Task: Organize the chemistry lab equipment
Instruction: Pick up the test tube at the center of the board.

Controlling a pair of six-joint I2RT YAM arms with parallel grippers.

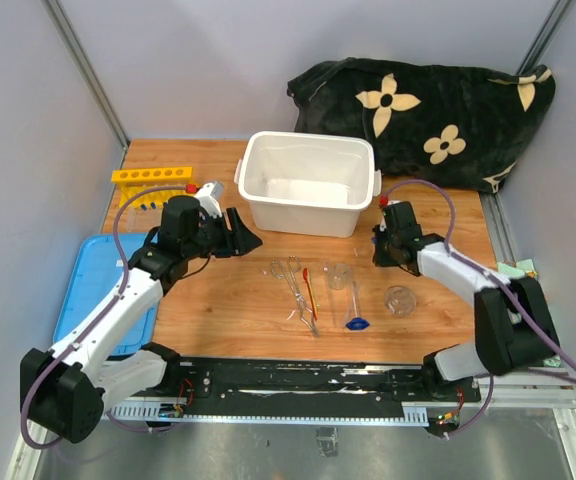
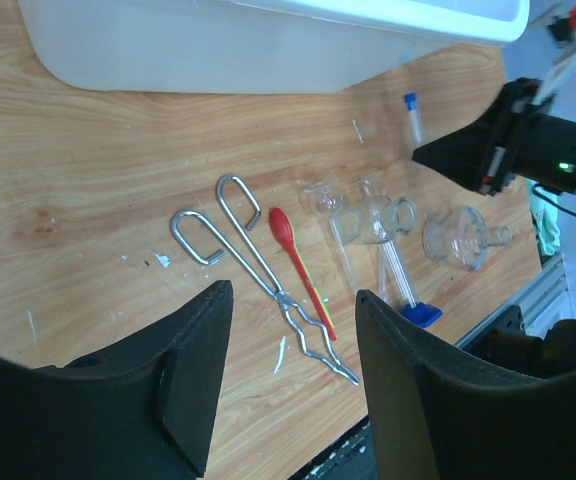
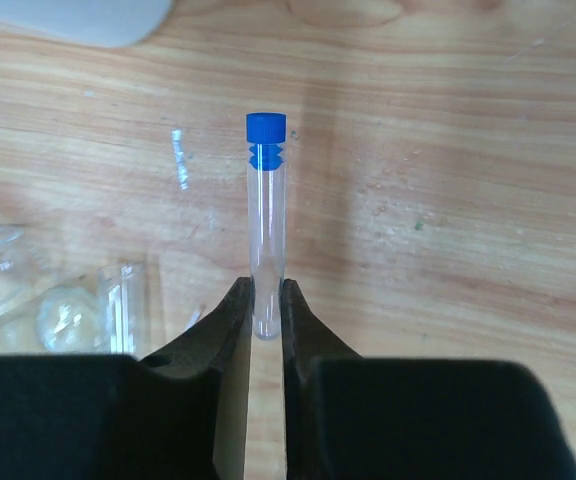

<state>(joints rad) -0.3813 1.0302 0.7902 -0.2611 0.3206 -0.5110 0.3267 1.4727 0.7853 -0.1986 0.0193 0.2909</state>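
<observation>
- Left hand [image 2: 290,295] (closest to the lens) is seen spread wide above the desk [image 1: 218,300], with nothing gripped.
- Yellow holed tube rack [image 1: 153,176] is set at the far left corner, left of the white bin [image 1: 260,165].
- Metal tweezers [image 2: 258,270] and the thin red-orange tool [image 2: 286,235] are laid side by side at mid-desk.
- Small clear glass beakers [image 2: 373,215], the blue-based glass piece [image 2: 418,313] and the flask [image 2: 456,240] are grouped to their right.
- Right hand [image 3: 266,295] is closed narrowly on the bottom end of a blue-capped tube [image 3: 266,200], cap pointing away.

Clear blue-capped tube [image 3: 266,220], yellow rack [image 1: 153,177]
</observation>
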